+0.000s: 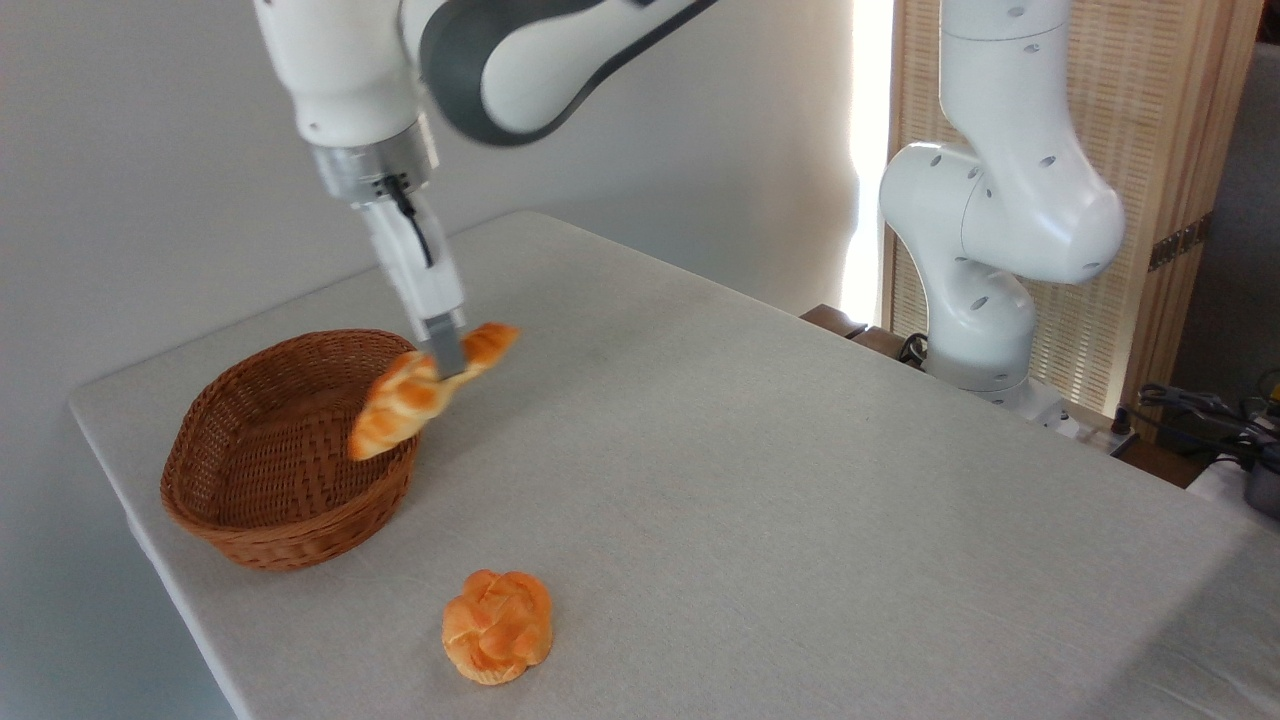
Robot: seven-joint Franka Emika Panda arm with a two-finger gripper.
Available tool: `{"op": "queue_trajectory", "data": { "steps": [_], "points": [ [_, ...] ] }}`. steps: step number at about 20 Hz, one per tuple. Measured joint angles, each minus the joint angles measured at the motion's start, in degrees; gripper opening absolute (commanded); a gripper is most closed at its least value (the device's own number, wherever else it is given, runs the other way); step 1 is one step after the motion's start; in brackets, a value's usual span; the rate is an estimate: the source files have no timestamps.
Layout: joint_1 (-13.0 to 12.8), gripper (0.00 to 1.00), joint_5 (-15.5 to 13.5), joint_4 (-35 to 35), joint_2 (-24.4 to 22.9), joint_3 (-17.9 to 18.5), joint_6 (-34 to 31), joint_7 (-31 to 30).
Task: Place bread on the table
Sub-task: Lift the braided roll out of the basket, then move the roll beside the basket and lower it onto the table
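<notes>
Desk [800, 450]: grey-beige cloth. Wicker basket [270, 520] at left. Braided bread [400, 405] in the air, tilted, over basket's right rim. Round bun [497, 626] on desk, front. Claw [447, 360] pinching bread mid-length.

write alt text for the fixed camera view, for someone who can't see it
A white robot arm's pincer holds a long braided loaf tilted in the air over the right rim of a brown wicker basket. The basket sits on a cloth-covered table, with a round knotted bun lying nearer the front edge.
</notes>
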Motion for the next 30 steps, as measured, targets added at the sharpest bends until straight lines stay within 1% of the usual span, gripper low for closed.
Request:
{"op": "queue_trajectory", "data": {
  "steps": [2, 3, 4, 6, 7, 8, 13, 30],
  "points": [
    [0.1, 0.28, 0.6, -4.1, -4.6, 3.1, -3.4, 9.6],
    [0.1, 0.35, 0.8, -7.3, -7.2, 4.1, -3.7, 13.7],
    [0.1, 0.52, 1.0, -9.7, -8.8, 4.5, -3.7, 15.9],
    [0.0, 0.65, 1.0, -13.8, -10.9, 4.6, -3.6, 18.1],
    [-0.1, 0.89, 1.0, -15.3, -11.3, 4.5, -3.6, 18.6],
    [-0.3, 1.0, 1.0, -16.5, -11.3, 4.3, -3.5, 18.8],
    [-0.8, 1.0, 1.0, -19.8, -11.3, 4.1, -3.4, 18.8],
    [-0.8, 1.0, 1.0, -19.8, -11.4, 4.1, -3.4, 18.8]
  ]
}}
